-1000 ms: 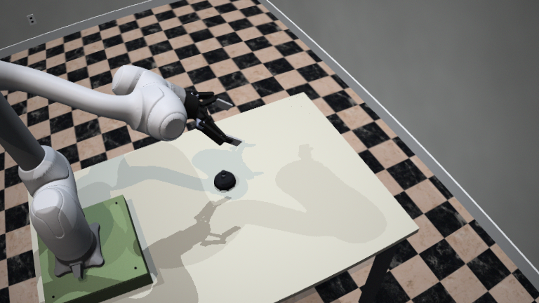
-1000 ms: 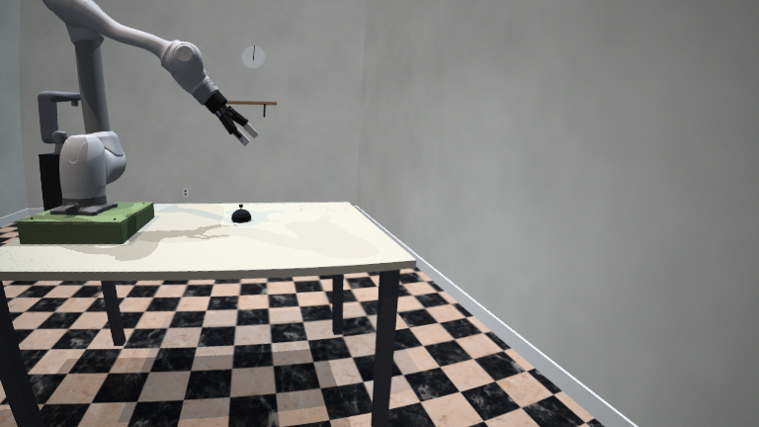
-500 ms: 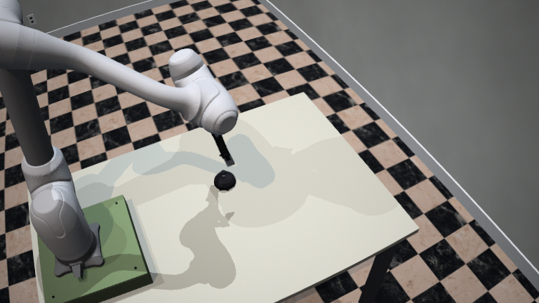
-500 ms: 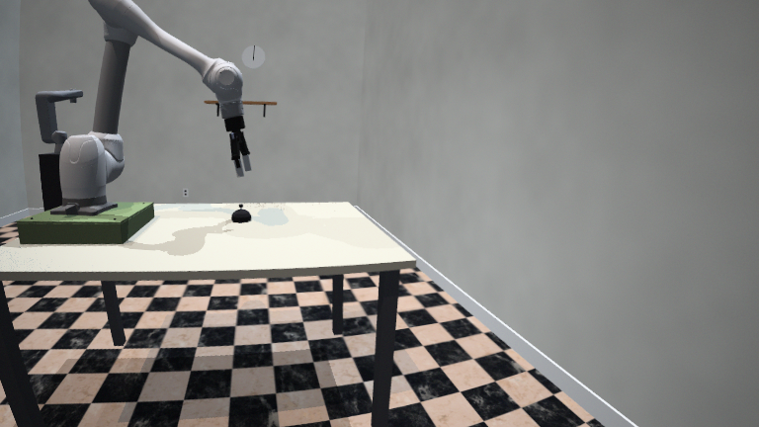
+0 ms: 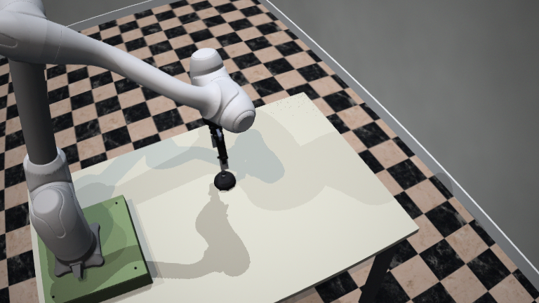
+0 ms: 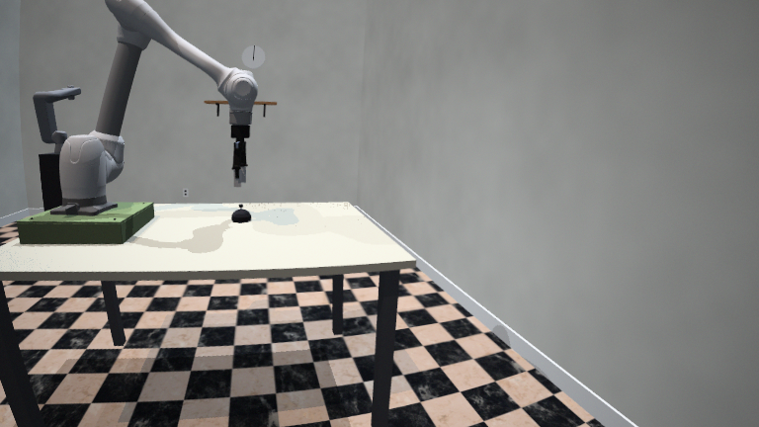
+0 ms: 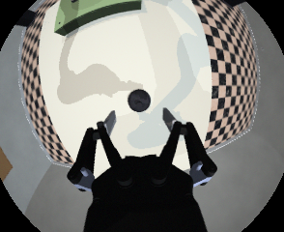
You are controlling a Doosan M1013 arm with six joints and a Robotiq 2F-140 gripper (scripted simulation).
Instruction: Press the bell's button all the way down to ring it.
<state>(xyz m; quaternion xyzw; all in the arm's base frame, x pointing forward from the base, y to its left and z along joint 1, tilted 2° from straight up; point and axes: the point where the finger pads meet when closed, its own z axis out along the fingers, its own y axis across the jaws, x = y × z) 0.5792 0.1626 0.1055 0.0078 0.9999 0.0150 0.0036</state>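
Bell [image 5: 224,181] (black, unmarked) sits below the part-closed, empty gripper [image 7: 140,118].

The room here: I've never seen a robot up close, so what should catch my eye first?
A big pale arm rises from a green base at the table's left end and bends out over it. Its black gripper points straight down, fingers apart and holding nothing, above a small black bell that stands alone mid-table. Below lies a bold checkered floor.
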